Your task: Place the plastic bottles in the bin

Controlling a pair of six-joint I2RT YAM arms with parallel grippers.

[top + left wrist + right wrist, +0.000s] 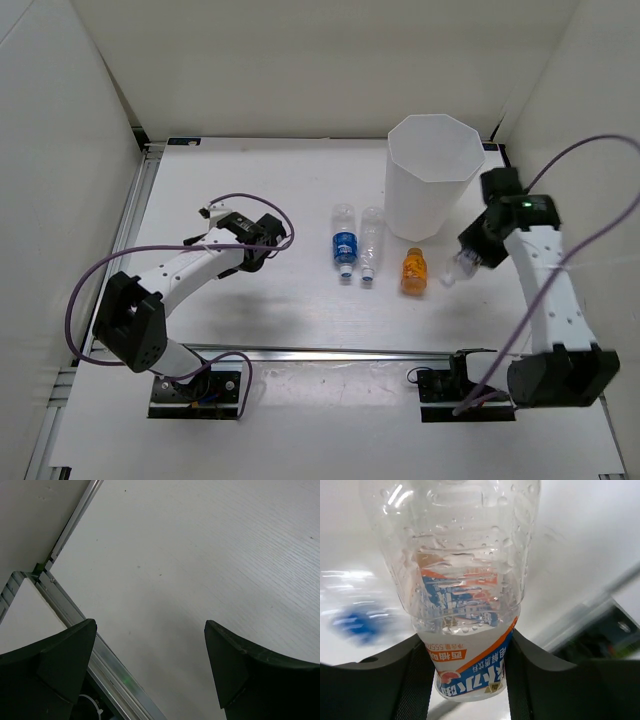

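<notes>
My right gripper (466,258) is shut on a clear bottle with a white printed label (450,273), just right of the bin. In the right wrist view this bottle (470,580) fills the frame, its labelled part pinched in the right gripper (466,636). The bin (432,178) is a tall white bucket at the back. Three bottles lie on the table in front of it: one with a blue label (344,243), a plain clear one (371,243) and a short orange one (414,271). My left gripper (272,238) (150,626) stands open over bare table, left of the bottles.
White walls close in the table on the left, back and right. An aluminium rail (330,353) runs along the near edge between the arm bases. Purple cables (90,275) loop off both arms.
</notes>
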